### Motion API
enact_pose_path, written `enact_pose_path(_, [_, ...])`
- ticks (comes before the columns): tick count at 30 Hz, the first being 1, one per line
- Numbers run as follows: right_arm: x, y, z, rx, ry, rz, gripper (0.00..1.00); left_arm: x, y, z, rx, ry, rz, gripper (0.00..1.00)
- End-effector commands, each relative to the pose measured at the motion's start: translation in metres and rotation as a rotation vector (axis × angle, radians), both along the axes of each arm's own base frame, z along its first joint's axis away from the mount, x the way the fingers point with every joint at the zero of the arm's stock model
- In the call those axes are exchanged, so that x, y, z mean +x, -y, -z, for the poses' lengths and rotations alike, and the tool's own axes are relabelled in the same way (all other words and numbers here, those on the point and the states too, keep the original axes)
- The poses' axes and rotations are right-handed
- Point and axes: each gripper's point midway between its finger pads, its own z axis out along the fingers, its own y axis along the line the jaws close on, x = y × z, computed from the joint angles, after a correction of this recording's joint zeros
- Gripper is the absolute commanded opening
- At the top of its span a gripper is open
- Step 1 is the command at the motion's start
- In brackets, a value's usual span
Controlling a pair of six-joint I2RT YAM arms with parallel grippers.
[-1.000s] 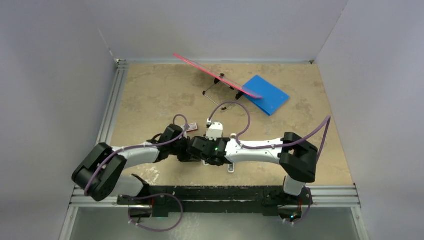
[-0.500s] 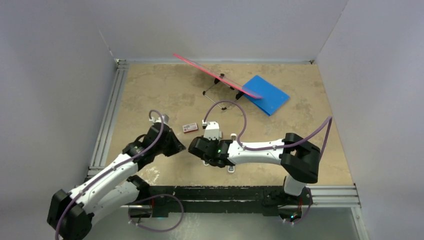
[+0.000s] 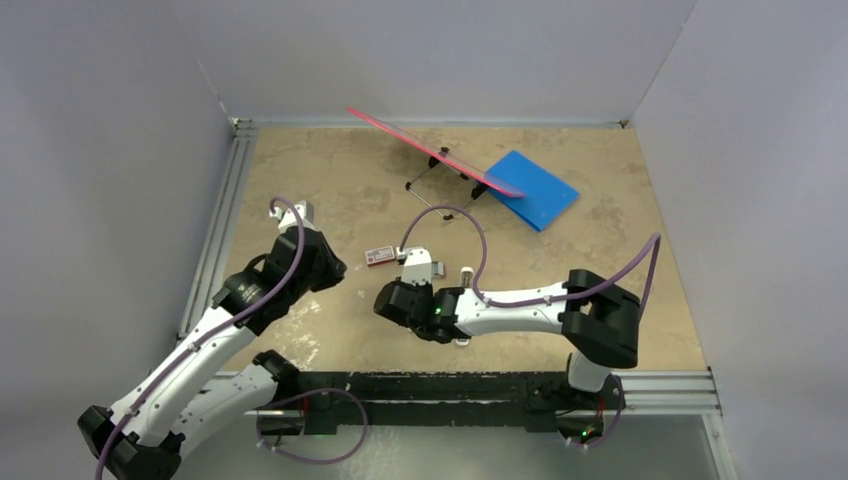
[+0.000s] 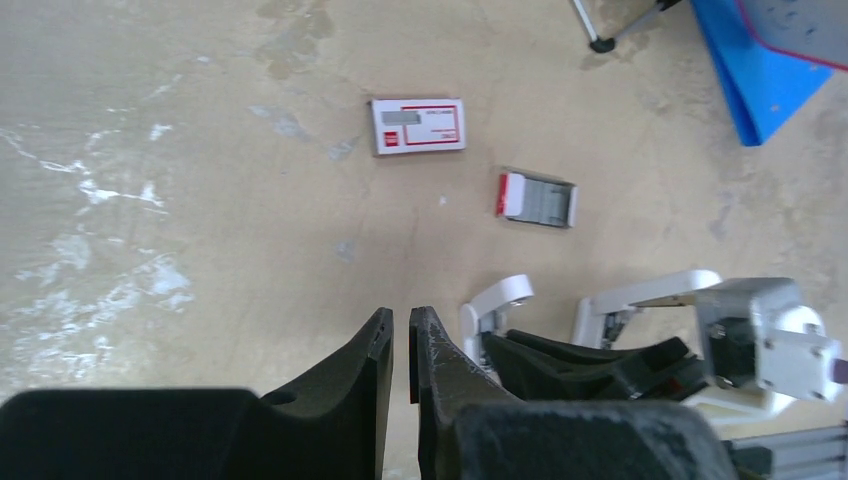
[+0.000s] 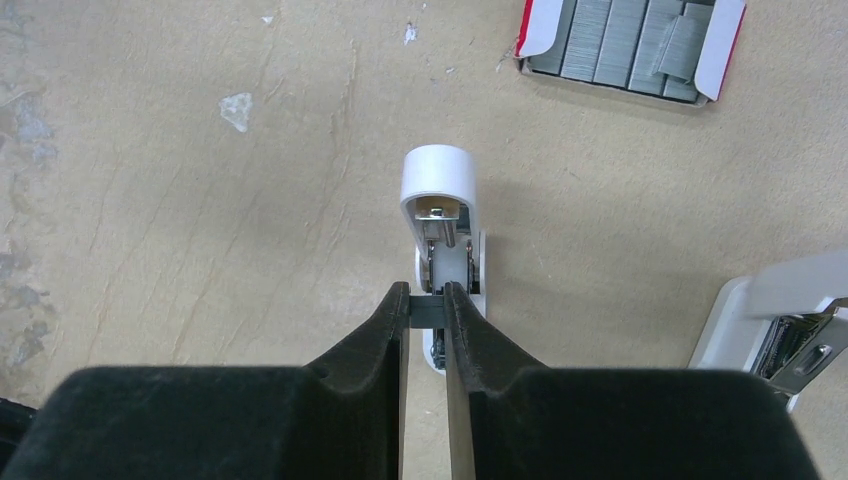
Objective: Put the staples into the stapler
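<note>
In the right wrist view my right gripper (image 5: 427,308) is shut on a short dark grey strip of staples (image 5: 427,310). It holds the strip just above the open channel of a white stapler (image 5: 440,190) lying on the table. The open tray of staples (image 5: 630,45), grey strips between red-and-white flaps, lies beyond it to the right. My left gripper (image 4: 398,325) hovers to the left of the stapler (image 4: 497,300). Its jaws stand a narrow slit apart with nothing between them. The red-and-white box sleeve (image 4: 418,126) and the tray (image 4: 537,198) lie ahead of it.
A second white stapler part (image 5: 780,320) with bare metal lies right of the held strip. At the back stand a pink-edged board on a wire stand (image 3: 430,150) and a blue pad (image 3: 535,188). An aluminium rail (image 3: 215,250) runs along the table's left edge.
My left arm has swung back and to the left, away from the right gripper, and its jaws have parted slightly. The right gripper has stayed nearly in place, still holding the strip.
</note>
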Motion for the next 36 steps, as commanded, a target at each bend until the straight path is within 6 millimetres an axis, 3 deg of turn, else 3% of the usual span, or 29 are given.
enact_pose_path(1, [0.007,0.003,-0.006,-0.016,0.061,0.009,0.18,0.006,-0.016,-0.002,0.117,0.022,-0.014,0.12])
enact_pose_path(9, [0.004,0.007,0.002,-0.028,0.048,0.001,0.17,0.008,-0.012,0.013,0.144,-0.01,0.016,0.12])
enact_pose_path(36, [0.001,0.004,0.009,-0.024,0.032,-0.013,0.17,0.007,-0.006,0.014,0.137,-0.014,0.048,0.14])
